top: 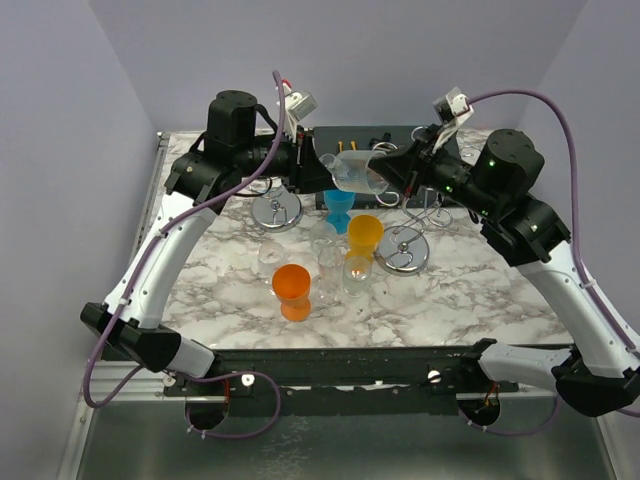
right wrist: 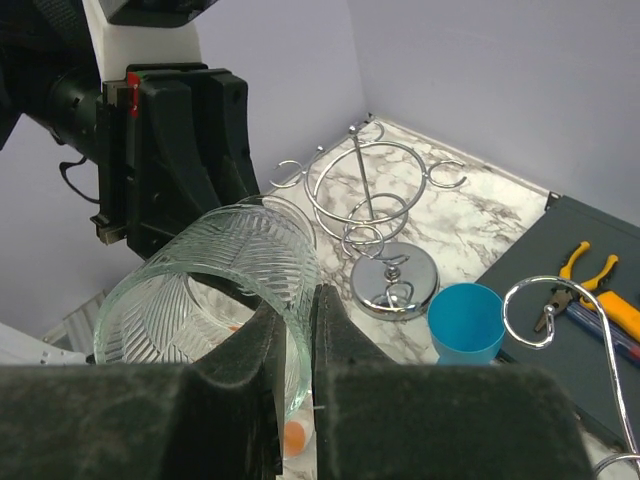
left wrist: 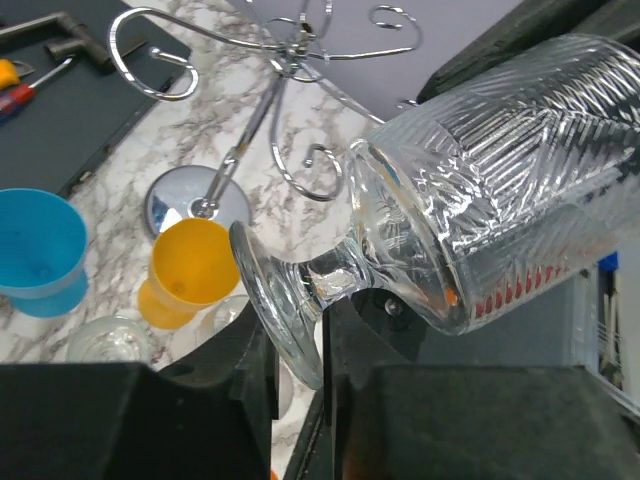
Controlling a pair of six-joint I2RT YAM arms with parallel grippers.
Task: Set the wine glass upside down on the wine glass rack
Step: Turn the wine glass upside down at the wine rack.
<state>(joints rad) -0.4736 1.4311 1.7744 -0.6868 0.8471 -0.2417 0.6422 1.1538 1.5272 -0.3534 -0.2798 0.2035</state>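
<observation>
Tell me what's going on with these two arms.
Both arms hold one clear wine glass in the air, lying on its side between them. The left gripper pinches its foot, and the right gripper pinches the bowl's rim. The glass is on neither rack yet: the left rack and the right rack both stand bare on the table. A blue cup, a yellow cup and an orange cup stand below.

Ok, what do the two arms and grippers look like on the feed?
The left arm and right arm match: white shells on the long links, black joint housings, black two-finger grippers. A purple cable loops along each, and a white camera block sits on each wrist. The right arm shows small green lights; the left gripper carries a red mark.
</observation>
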